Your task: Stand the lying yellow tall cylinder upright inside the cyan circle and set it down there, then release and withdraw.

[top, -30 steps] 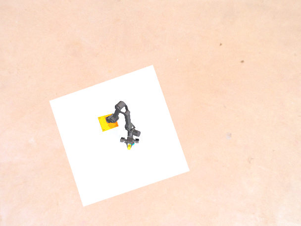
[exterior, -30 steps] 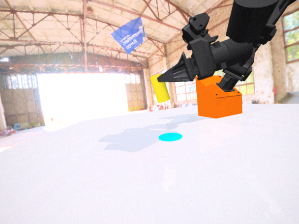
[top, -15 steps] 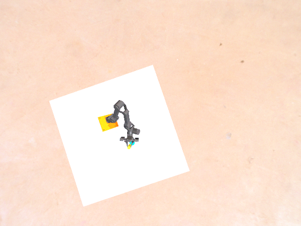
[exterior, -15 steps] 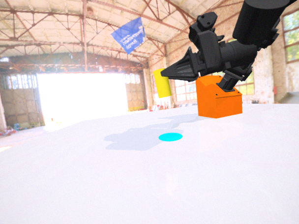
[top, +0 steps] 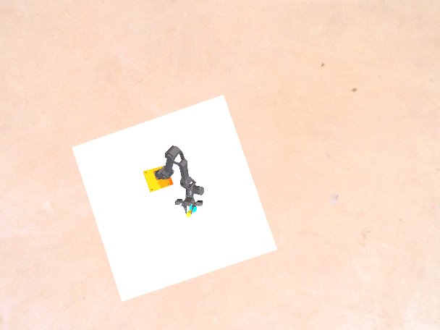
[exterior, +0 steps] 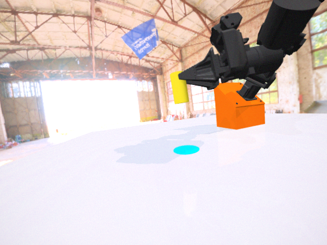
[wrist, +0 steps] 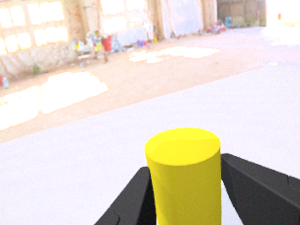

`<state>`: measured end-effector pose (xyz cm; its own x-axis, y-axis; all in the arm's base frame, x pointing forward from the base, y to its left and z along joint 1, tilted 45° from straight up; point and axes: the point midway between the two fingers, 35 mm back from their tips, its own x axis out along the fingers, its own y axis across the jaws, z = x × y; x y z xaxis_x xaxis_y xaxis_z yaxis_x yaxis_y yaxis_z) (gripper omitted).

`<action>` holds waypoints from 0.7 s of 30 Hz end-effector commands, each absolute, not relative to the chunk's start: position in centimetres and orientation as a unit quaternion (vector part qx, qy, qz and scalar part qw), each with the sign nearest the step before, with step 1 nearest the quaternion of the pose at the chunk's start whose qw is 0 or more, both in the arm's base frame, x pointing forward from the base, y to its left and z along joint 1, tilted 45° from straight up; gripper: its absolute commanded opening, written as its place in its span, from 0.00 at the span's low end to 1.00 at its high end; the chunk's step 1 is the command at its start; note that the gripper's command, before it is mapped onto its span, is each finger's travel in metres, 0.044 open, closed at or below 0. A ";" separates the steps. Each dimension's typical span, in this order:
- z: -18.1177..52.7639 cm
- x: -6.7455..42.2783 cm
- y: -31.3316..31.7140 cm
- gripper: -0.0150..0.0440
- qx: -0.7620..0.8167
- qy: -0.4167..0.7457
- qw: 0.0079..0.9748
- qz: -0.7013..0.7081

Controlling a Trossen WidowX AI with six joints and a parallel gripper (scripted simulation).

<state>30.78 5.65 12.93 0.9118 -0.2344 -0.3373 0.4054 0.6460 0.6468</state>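
My gripper [exterior: 182, 77] [top: 188, 210] is shut on the yellow tall cylinder [exterior: 179, 87] [wrist: 185, 193] [top: 188, 214]. It holds the cylinder nearly upright, high above the white table. The fingers grip it near its upper part in the exterior view. The cyan circle [exterior: 186, 149] [top: 194, 208] is a flat disc on the table, below the cylinder and a little nearer the camera. In the overhead view the cylinder shows just beside the circle. The wrist view does not show the circle.
The arm's orange base block [exterior: 236, 107] [top: 153, 179] stands on the white table [exterior: 134, 201] [top: 217, 235] behind the circle. The arm's shadow falls on the table left of the circle.
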 end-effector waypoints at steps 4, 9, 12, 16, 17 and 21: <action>13.2 30.7 5.5 0.43 0.386 0.105 0.899 -0.179; 13.2 30.7 5.5 0.43 0.386 0.105 0.899 -0.179; 13.1 30.8 5.7 0.43 0.386 0.105 0.899 -0.179; 12.4 31.0 6.5 0.43 0.387 0.107 0.898 -0.180; 12.2 31.0 6.7 0.43 0.387 0.107 0.898 -0.180; 11.4 31.2 7.5 0.43 0.387 0.108 0.898 -0.181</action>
